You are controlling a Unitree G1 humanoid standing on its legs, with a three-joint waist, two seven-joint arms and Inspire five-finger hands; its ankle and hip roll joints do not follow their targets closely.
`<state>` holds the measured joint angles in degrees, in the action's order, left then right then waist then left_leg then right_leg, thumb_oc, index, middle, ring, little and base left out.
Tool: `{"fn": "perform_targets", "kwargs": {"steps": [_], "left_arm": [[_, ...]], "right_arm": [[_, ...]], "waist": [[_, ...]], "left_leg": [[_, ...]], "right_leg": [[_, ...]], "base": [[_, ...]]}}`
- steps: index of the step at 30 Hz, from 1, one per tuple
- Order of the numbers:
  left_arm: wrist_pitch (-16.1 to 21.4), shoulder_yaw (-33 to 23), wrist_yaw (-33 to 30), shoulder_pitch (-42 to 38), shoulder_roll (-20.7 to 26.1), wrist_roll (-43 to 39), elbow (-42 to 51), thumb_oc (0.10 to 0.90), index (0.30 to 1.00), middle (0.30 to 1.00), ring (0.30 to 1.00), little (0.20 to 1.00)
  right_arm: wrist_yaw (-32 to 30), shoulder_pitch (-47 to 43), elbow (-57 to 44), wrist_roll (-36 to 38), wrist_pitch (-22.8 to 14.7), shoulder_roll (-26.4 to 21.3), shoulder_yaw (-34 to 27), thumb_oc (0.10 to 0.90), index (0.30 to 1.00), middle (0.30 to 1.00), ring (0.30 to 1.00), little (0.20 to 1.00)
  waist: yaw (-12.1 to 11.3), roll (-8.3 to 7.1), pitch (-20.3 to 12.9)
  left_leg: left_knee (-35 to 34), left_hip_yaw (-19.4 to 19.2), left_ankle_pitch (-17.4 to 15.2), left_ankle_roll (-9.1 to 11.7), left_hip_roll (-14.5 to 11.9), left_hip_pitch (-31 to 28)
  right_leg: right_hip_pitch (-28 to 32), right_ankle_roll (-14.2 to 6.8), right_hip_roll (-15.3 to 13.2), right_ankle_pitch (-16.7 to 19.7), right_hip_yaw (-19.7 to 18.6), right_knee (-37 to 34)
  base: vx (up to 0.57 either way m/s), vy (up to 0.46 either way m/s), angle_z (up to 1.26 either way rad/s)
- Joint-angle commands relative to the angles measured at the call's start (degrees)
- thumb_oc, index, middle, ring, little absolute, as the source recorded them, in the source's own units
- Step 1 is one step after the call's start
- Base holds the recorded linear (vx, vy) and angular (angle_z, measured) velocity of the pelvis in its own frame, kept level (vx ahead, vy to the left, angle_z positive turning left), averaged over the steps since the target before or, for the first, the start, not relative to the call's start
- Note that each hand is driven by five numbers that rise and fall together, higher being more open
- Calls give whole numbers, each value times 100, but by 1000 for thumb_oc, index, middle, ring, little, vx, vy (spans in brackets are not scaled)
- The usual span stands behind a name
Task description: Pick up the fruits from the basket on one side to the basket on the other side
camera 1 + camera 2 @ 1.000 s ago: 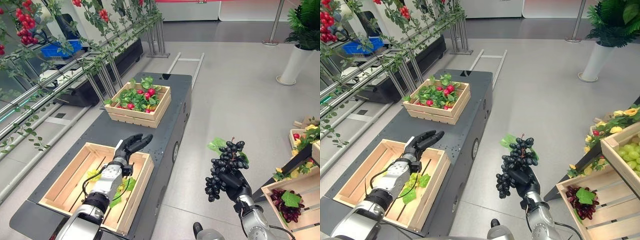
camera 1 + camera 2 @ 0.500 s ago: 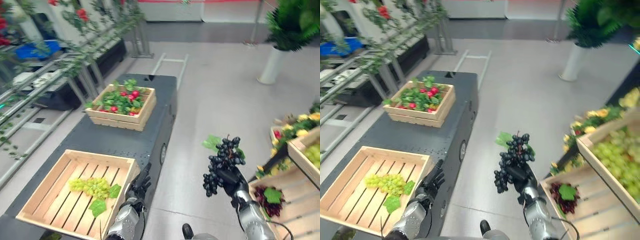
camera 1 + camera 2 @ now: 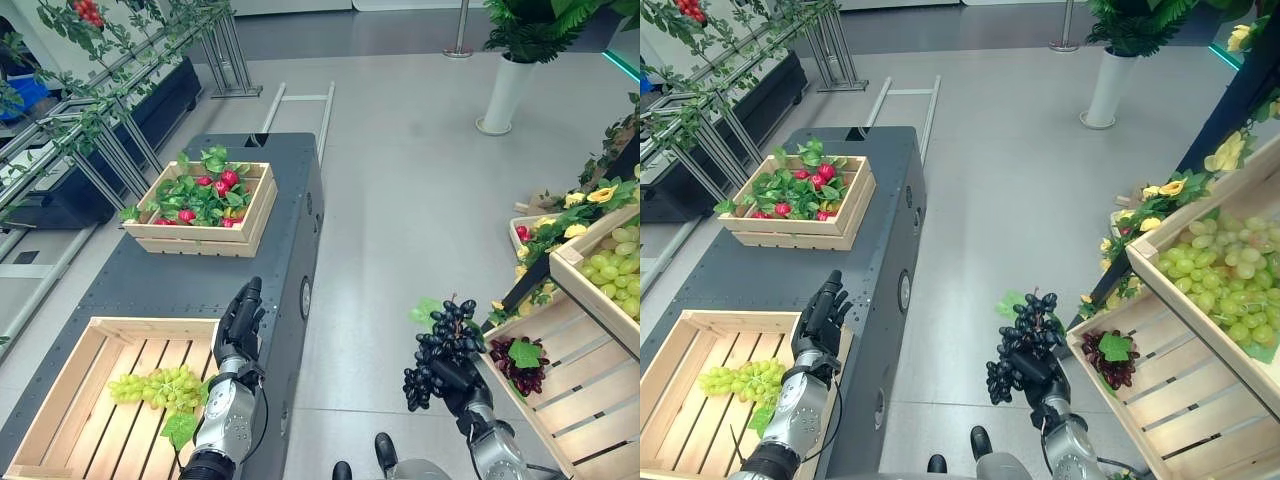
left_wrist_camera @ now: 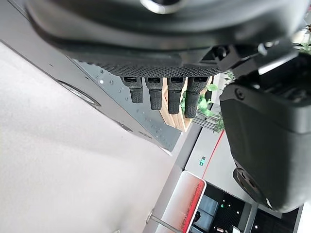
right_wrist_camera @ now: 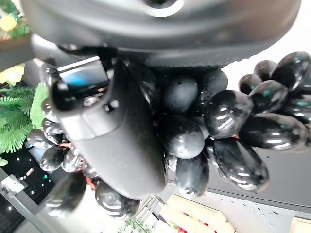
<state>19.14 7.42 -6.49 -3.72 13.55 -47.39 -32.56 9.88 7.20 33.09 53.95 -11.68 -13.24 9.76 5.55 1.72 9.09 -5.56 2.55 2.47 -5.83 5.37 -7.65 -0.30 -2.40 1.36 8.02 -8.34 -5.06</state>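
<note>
Nearest to me, the right hand (image 3: 462,382) is up over the floor, off the table's right side, with fingers and thumb wrapped around a bunch of black grapes (image 3: 440,350). The wrist view confirms it: the thumb (image 5: 114,141) lies across the berries and the bunch bulges out past it on both sides. A green leaf (image 3: 427,312) sticks out at the top of the bunch. The grapes hang clear of everything, between the table and the shelf crates.

The left hand (image 3: 240,325) stands at the right rim of the near wooden crate (image 3: 60,395), fingers straight and pointing up, holding nothing. Its wrist view shows the fingers (image 4: 158,92) extended in a row with the table edge beyond.

Inside that near crate lies a bunch of green grapes (image 3: 155,386) with a leaf, just left of the left forearm, not touching the hand.

To the right, a slatted shelf crate (image 3: 590,400) holds a dark red grape bunch (image 3: 520,362) with a leaf on it. Above it, another crate (image 3: 1215,285) carries green grapes.

Farther along the dark table (image 3: 200,275) sits a second wooden crate (image 3: 205,205) with red fruit among green leaves.

Beyond, a white pot with a plant (image 3: 505,85) stands on the floor, and a metal trellis with vines (image 3: 110,110) runs along the table's left.
</note>
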Motion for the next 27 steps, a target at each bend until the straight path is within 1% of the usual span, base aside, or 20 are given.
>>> {"fn": "perform_targets", "kwargs": {"steps": [1,3,4,5,6,7,8,9,10,12,13,14,15,16,17,18,19,21,24,27], "left_arm": [[497,-118,153,-537,129,232,212,800,900,900,900,900],[403,-39,169,-548,98,238,176,800,900,900,900,900],[347,-8,163,-517,98,229,165,800,900,900,900,900],[353,1,142,-458,111,218,150,800,900,900,900,900],[329,2,147,-432,120,200,148,800,900,900,900,900],[319,-38,114,-242,201,188,180,800,900,900,900,900],[296,-101,110,-127,255,154,212,800,900,900,900,900],[260,-148,150,-47,292,115,226,800,900,900,900,900],[237,-159,165,-29,301,97,229,800,900,900,900,900],[98,-173,217,118,333,28,124,800,900,900,900,900],[50,-161,243,132,327,-17,103,800,900,900,900,900],[52,-102,292,202,297,-33,44,800,900,900,900,900],[115,-53,280,234,269,-106,17,800,900,900,900,900],[178,-22,277,261,240,-193,-6,800,900,900,900,900],[212,-1,279,269,211,-229,-52,800,900,900,900,900],[196,18,314,280,189,-275,-154,800,900,900,900,900],[150,20,267,313,108,-226,-247,800,900,900,900,900],[31,46,198,422,10,-244,-267,800,900,900,900,900],[-253,60,272,528,-48,-180,-279,800,900,900,900,900],[-235,203,281,506,-67,-213,-166,800,900,900,900,900]], "right_arm": [[127,-419,-537,-288,-273,116,-20,400,300,300,300,300],[196,-311,-480,-330,-163,135,-45,400,300,300,300,300],[228,-289,-440,-359,-36,127,-63,400,300,300,300,300],[282,-284,-407,-405,73,126,-54,400,300,300,300,300],[305,-285,-393,-423,113,124,-50,400,300,300,300,300],[483,-332,-298,-477,251,113,-16,400,300,300,300,300],[566,-371,-265,-500,309,124,15,400,300,300,300,300],[597,-389,-246,-500,310,149,45,400,300,300,300,300],[601,-392,-241,-496,307,156,52,400,300,300,300,300],[572,-424,-162,-393,219,231,126,400,300,300,300,300],[564,-428,-153,-361,200,247,142,400,300,300,300,300],[569,-434,-126,-249,157,311,206,400,300,300,300,300],[609,-480,-83,-230,151,350,255,400,300,300,300,300],[681,-543,27,-234,110,377,295,400,300,300,300,300],[713,-612,163,-233,49,403,329,400,300,300,300,300],[689,-718,352,-195,10,424,364,400,300,300,300,300],[593,-837,489,-90,47,453,383,400,300,300,300,300],[427,-1033,552,145,99,476,374,400,300,300,300,300],[230,-952,229,135,-115,465,285,400,300,300,300,300],[21,-824,-105,66,-286,347,269,400,300,300,300,300]], "waist": [[150,-34,-255],[208,-53,-194],[210,-68,-161],[174,-89,-129],[158,-96,-115],[42,-121,-14],[-48,-122,34],[-103,-111,60],[-122,-110,56],[-199,-48,91],[-215,-43,97],[-299,-37,117],[-386,-42,125],[-480,-45,117],[-566,-55,93],[-705,-100,43],[-811,-137,-2],[-869,-143,-46],[-743,-201,-19],[-584,-191,62]], "left_leg": [[56,-69,-837,97,16,-32],[56,-181,-867,81,29,-41],[56,-265,-881,96,26,-50],[56,-368,-896,118,17,-60],[56,-413,-901,126,11,-68],[56,-747,-929,167,-45,-136],[56,-935,-934,176,-82,-164],[56,-1024,-934,162,-112,-178],[56,-1048,-930,157,-117,-170],[56,-1093,-902,68,-202,-178],[56,-1106,-889,59,-219,-174],[56,-1194,-904,58,-289,-209],[71,-1366,-892,75,-361,-208],[111,-1549,-895,113,-438,-183],[133,-1672,-896,163,-498,-158],[203,-1883,-921,260,-568,-118],[217,-2077,-917,341,-648,-132],[67,-2326,-814,464,-770,-227],[132,-2173,-767,506,-848,-256],[106,-2182,-696,563,-902,-252]], "right_leg": [[-129,-342,-179,-395,-19,351],[-254,-432,-254,-272,22,370],[-283,-469,-306,-192,142,331],[-303,-499,-379,-91,389,316],[-309,-509,-403,-59,493,318],[-336,-573,-542,46,1172,418],[-342,-596,-653,88,1549,532],[-339,-593,-737,68,1714,684],[-348,-590,-755,68,1739,715],[-296,-503,-956,-174,1771,1399],[-276,-488,-1007,-199,1798,1506],[-106,-497,-1294,-301,2044,1812],[58,-484,-1486,-323,2311,1762],[269,-470,-1605,-396,2585,1529],[483,-470,-1627,-477,2797,1178],[743,-548,-1611,-444,3179,507],[879,-623,-1526,-309,3417,24],[791,-683,-1479,-359,3449,6],[806,-584,-1286,-455,3117,74],[708,-564,-1253,-560,3037,212]], "base": [[-81,126,-23],[-101,145,-27],[-94,97,-32],[-74,56,-37],[-91,27,-56],[-93,17,-78],[-109,12,-117],[-65,0,-113],[-63,-11,-115],[-61,-54,-79],[-6,-121,-48],[16,-142,-34],[17,-194,-32],[-15,-210,-47],[-11,-288,-72],[9,-360,-90],[9,-327,-79],[53,-274,-73],[144,-232,-39],[76,-145,-13]]}}
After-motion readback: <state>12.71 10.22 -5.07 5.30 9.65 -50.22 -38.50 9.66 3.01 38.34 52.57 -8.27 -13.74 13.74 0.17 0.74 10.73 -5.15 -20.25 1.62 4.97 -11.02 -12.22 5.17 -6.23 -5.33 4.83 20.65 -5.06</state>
